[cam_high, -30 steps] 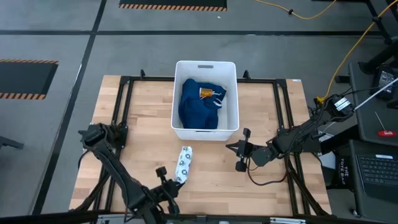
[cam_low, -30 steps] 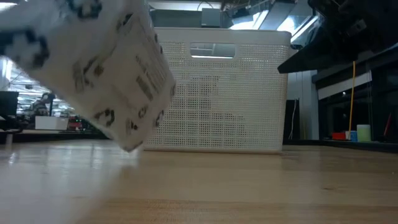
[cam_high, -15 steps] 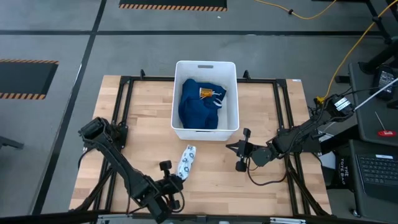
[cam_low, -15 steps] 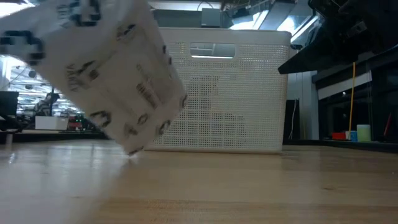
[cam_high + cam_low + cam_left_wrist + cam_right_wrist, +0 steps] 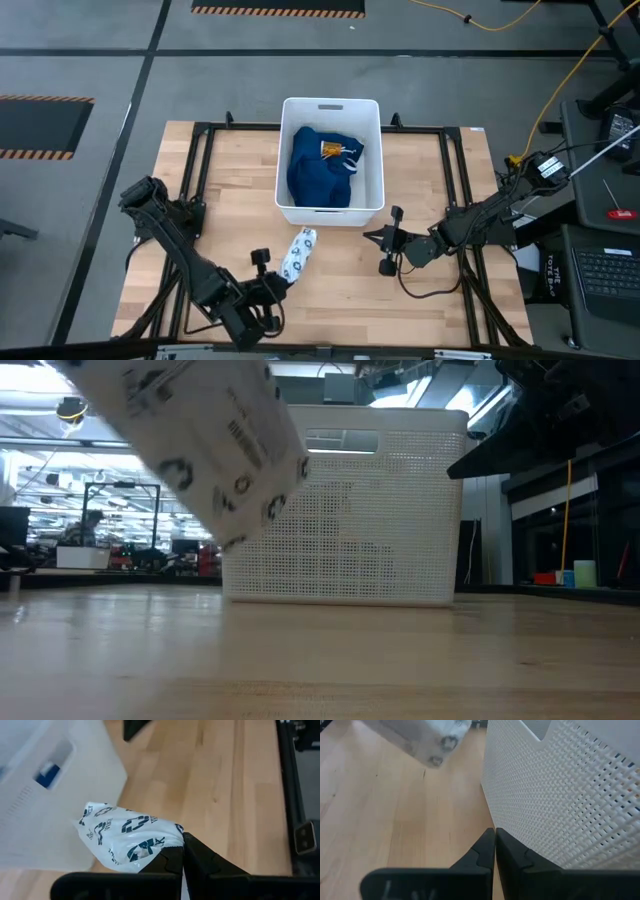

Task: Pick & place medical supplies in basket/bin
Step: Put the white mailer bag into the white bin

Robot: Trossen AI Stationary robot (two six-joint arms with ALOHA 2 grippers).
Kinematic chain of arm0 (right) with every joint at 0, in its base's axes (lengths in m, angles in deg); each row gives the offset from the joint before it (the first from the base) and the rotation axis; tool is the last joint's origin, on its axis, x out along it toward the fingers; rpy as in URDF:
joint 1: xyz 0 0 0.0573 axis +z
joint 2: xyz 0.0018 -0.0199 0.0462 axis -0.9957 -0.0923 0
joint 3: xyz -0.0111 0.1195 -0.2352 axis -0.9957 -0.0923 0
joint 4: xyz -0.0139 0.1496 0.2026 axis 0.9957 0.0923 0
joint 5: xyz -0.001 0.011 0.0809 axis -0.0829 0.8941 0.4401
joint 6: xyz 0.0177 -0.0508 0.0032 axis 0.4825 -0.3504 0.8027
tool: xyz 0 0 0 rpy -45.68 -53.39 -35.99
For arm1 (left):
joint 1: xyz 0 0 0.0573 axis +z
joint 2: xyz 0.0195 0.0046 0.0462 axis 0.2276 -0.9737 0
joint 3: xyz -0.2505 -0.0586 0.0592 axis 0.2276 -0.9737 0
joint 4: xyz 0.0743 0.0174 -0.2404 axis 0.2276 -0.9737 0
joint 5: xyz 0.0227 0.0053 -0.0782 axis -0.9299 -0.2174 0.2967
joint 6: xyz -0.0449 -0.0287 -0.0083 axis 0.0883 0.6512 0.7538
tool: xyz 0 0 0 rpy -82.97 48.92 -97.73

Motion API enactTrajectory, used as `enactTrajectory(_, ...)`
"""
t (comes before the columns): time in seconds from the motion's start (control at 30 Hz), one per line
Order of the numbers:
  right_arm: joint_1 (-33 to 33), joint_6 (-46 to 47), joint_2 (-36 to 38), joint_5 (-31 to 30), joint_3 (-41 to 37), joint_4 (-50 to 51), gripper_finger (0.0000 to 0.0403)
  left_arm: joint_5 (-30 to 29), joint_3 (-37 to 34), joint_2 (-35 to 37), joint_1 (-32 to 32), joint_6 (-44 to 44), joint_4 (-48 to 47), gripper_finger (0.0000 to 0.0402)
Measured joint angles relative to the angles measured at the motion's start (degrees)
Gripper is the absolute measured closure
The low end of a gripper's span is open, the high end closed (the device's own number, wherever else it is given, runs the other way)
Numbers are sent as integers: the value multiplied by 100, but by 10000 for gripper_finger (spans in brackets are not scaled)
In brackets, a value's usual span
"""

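My left gripper (image 5: pixel 272 284) is near the table's front edge and is shut on the white packet printed with blue rings (image 5: pixel 298 253), which also shows in the left wrist view (image 5: pixel 125 837) and the low view (image 5: pixel 195 445). The white tub (image 5: pixel 331 205) stands behind it at mid-table. Inside lie the dark blue garment (image 5: pixel 315 175) and, on top of it, the amber bottle (image 5: pixel 335 151). The black block is hidden. My right gripper (image 5: pixel 368 237) rests shut in front of the tub's right corner. My left gripper pinches the packet's near end (image 5: pixel 167 845) between its two fingers (image 5: pixel 200 857). The fingers come from the table's near side, slanting down. The packet juts out beyond them toward the tub, lifted clear of the table, with its far end (image 5: pixel 250 530) tilted down.
The tub's perforated wall (image 5: pixel 560 795) stands close beside my right gripper. Bare wood lies between the packet and the tub and to both sides. A black frame (image 5: pixel 200 140) runs round the tabletop, and cables (image 5: pixel 430 285) trail by the right arm.
My left gripper has risen and moved slightly toward the tub. The packet's lower end, which hung just above the table a second ago, is now higher, and the packet has tipped flatter. The right arm has kept still.
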Motion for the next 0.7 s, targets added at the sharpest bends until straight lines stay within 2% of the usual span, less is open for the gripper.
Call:
enactTrajectory(0.2, 1, 3, 0, 0, 0, 0, 385, -457, 1, 440, -1, -606, 82, 400)
enactTrajectory(0.33, 1, -5, 0, 0, 0, 0, 385, -558, 2, 775, -24, -1097, 340, 400)
enactTrajectory(0.7, 1, -41, 0, -2, 0, -1, 385, -1019, 2, 1465, 45, -3356, 1715, 400)
